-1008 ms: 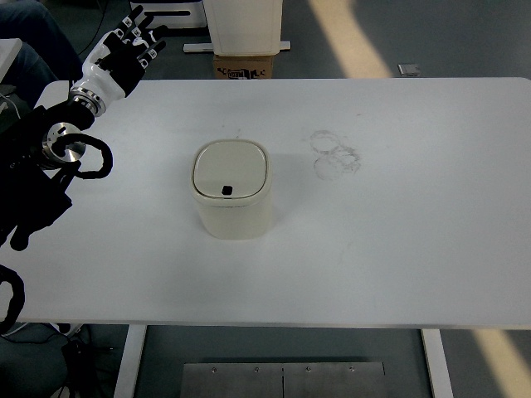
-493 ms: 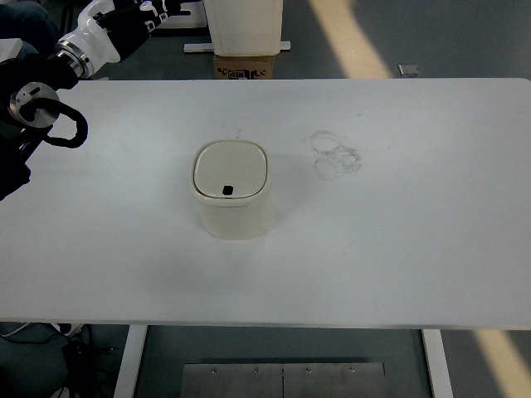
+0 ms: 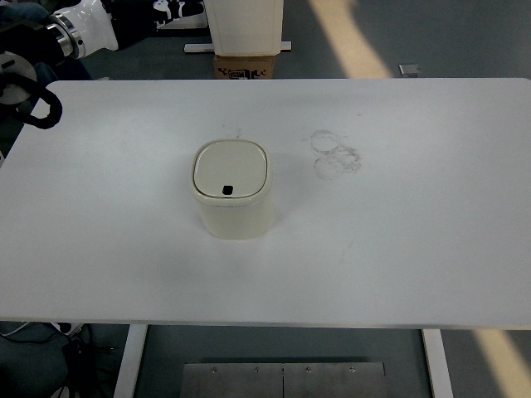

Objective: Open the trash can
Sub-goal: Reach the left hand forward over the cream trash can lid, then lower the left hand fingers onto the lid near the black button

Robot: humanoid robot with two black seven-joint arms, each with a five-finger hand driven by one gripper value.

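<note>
A small cream trash can [image 3: 233,211] stands upright on the white table [image 3: 415,232], a little left of the middle. Its square lid [image 3: 231,166] lies flat and closed, with a small dark button [image 3: 226,191] near its front edge. My left arm [image 3: 79,31] shows only at the top left corner, behind the table's far edge and far from the can. Its hand is mostly cut off by the top of the picture. My right arm is out of view.
Faint ring marks [image 3: 336,154] are on the table right of the can. Behind the table stand a cardboard box [image 3: 245,65] and a white bin [image 3: 244,23] on the floor. A small grey plate [image 3: 408,70] lies on the floor at the back right.
My left arm has pulled up and back toward the top left corner, off the table and mostly out of the picture. The trash can has not moved and its lid stays closed.
</note>
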